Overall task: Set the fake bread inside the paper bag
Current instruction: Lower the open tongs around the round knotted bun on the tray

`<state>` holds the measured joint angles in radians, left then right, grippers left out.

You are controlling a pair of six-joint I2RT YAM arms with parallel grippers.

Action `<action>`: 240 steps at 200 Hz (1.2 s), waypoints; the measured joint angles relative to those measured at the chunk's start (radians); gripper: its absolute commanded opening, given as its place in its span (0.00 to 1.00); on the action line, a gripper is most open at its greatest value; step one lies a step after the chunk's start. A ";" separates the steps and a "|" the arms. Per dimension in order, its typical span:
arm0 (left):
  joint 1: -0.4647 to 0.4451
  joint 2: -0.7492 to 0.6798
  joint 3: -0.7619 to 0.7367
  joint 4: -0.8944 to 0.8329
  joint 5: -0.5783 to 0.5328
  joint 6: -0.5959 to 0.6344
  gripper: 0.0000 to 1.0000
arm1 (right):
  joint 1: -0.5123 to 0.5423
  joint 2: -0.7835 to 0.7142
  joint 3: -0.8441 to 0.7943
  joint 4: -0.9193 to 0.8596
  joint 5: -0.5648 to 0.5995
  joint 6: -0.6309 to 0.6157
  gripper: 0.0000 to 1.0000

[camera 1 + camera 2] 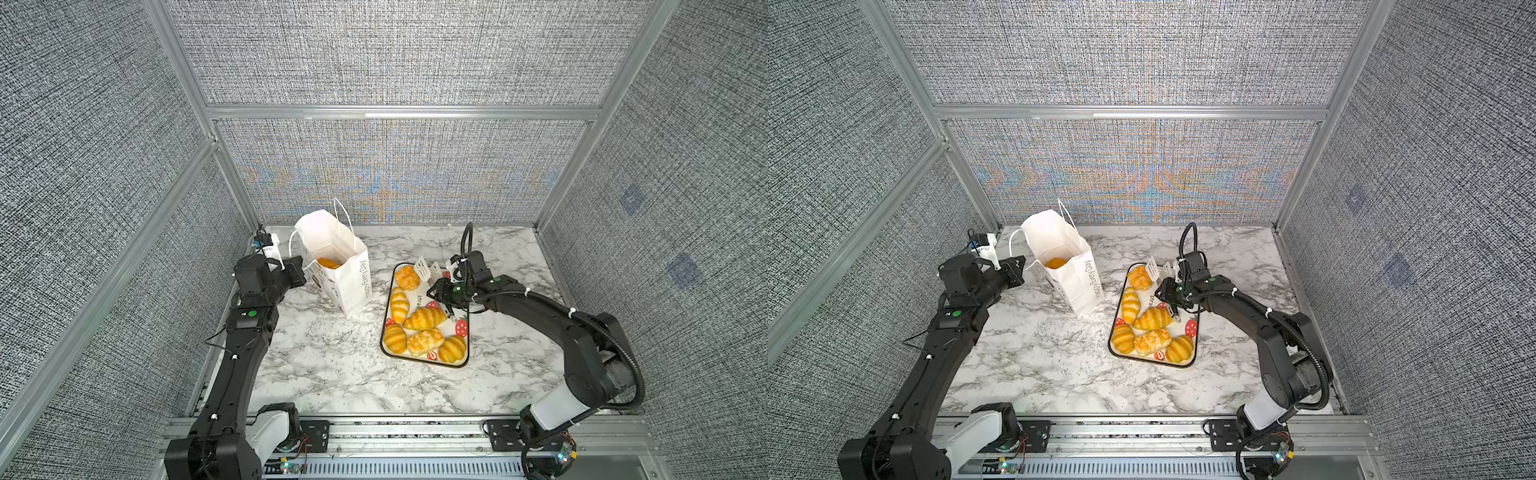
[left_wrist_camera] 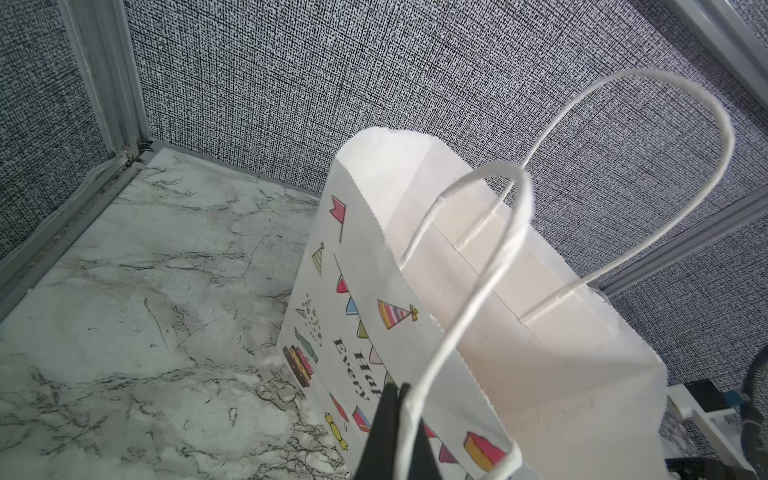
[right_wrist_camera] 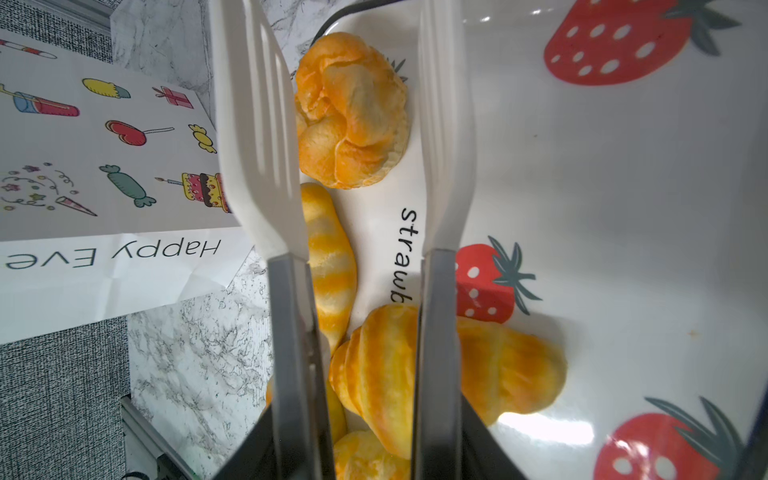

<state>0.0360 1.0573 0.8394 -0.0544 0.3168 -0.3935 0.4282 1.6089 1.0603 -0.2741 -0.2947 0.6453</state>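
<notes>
The white paper bag (image 1: pixel 347 282) (image 1: pixel 1077 286) stands open at the back left, with one orange piece of fake bread (image 1: pixel 329 263) (image 1: pixel 1055 262) inside. My left gripper (image 1: pixel 300 271) (image 2: pixel 395 415) is shut on the bag's near cord handle (image 2: pixel 478 291). Several more pieces of fake bread lie on the strawberry tray (image 1: pixel 384 332) (image 3: pixel 602 187). Among them are a round bun (image 1: pixel 407 277) (image 3: pixel 353 112) and a croissant (image 1: pixel 424 318) (image 3: pixel 415 374). My right gripper (image 1: pixel 438 289) (image 3: pixel 365 449) holds white slotted tongs (image 1: pixel 428 270) (image 3: pixel 257 124). Their blades stand apart on either side of the bun.
The tray lies right of the bag on the marble table (image 1: pixel 332 365). A small white and blue device (image 1: pixel 266 243) sits on my left wrist. Fabric walls close off three sides, and a metal rail (image 1: pixel 415 432) runs along the front edge.
</notes>
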 measured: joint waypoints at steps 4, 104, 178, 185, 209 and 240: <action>0.000 0.000 0.000 0.000 0.000 0.000 0.00 | 0.000 0.004 0.001 0.001 -0.002 0.002 0.43; 0.000 0.001 0.000 0.000 0.000 0.000 0.00 | 0.000 0.047 0.018 0.024 -0.030 0.011 0.37; 0.000 0.001 0.000 0.000 0.000 0.000 0.00 | 0.003 0.063 0.006 0.041 -0.037 0.015 0.36; 0.000 0.001 0.000 0.000 0.000 0.000 0.00 | 0.003 0.064 0.006 0.040 -0.039 0.017 0.36; 0.000 0.001 0.000 0.000 0.000 0.000 0.00 | 0.004 0.066 0.005 0.042 -0.042 0.022 0.36; 0.000 0.001 0.000 0.000 0.000 0.000 0.00 | 0.004 0.072 0.005 0.047 -0.044 0.023 0.36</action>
<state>0.0360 1.0584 0.8394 -0.0544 0.3168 -0.3931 0.4320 1.6806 1.0649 -0.2268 -0.3389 0.6678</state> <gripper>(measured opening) 0.052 0.361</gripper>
